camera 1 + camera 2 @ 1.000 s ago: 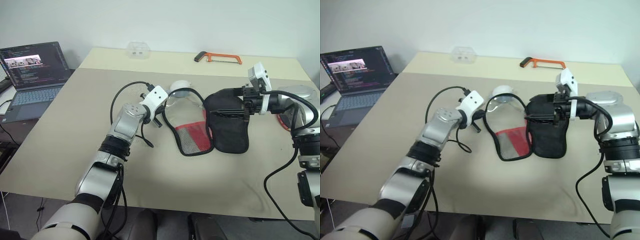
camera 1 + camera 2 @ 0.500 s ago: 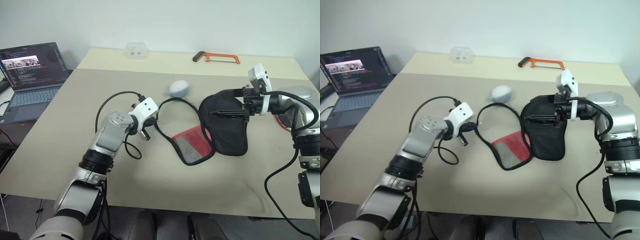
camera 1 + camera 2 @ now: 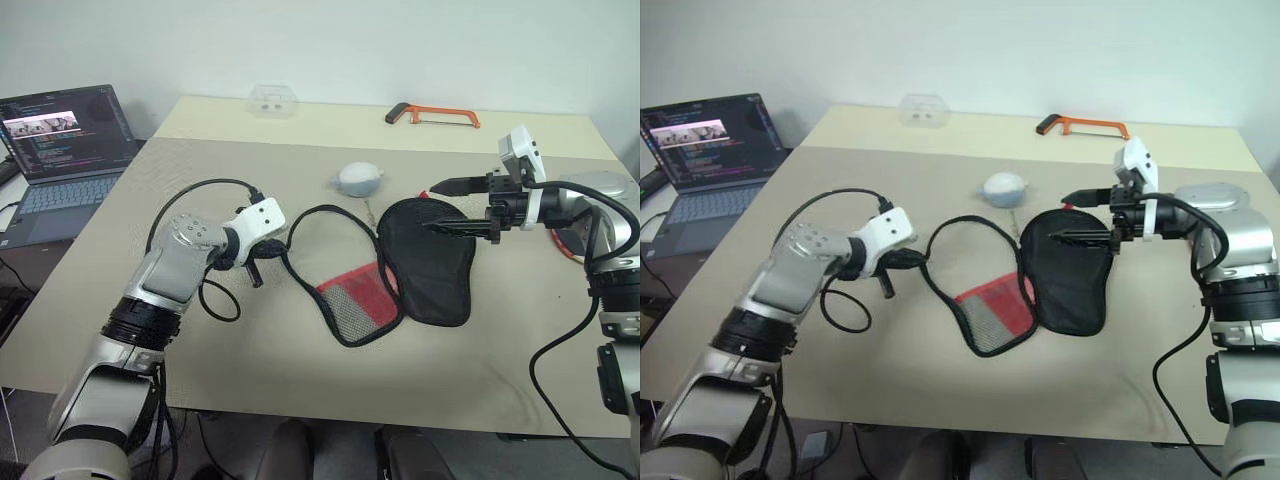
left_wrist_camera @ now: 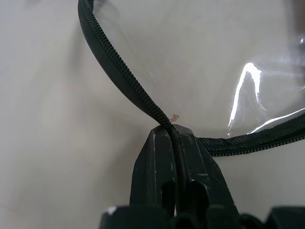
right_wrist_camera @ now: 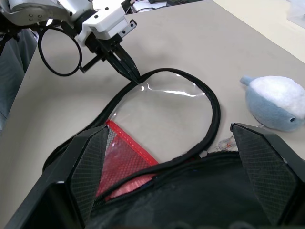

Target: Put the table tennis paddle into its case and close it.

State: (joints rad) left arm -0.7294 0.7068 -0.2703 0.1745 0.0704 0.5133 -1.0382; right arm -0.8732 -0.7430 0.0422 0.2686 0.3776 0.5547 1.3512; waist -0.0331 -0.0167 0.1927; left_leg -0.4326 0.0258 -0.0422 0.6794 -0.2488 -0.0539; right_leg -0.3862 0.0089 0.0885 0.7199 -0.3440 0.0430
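Note:
The case lies unzipped on the table: its black half (image 3: 425, 265) is flat, and its flap, with a clear window and a red mesh lower part (image 3: 352, 295), is spread to the left. My left gripper (image 3: 278, 252) is shut on the flap's black zip edge (image 4: 119, 76), its fingers (image 4: 157, 157) pinching the rim. My right gripper (image 3: 440, 207) hangs open just over the black half's far end, holding nothing. A red curved rim (image 3: 566, 247) peeks out by my right forearm; I cannot tell whether it is the paddle.
A small grey-blue plush toy (image 3: 358, 178) sits just beyond the case. An orange hacksaw (image 3: 432, 115) and a clear plastic box (image 3: 272, 100) lie at the table's far edge. An open laptop (image 3: 65, 140) stands at the left.
My left gripper has pulled the zip edge to the left and nearer to me. The flap has spread wider and the whole case has slid left, away from the still right gripper.

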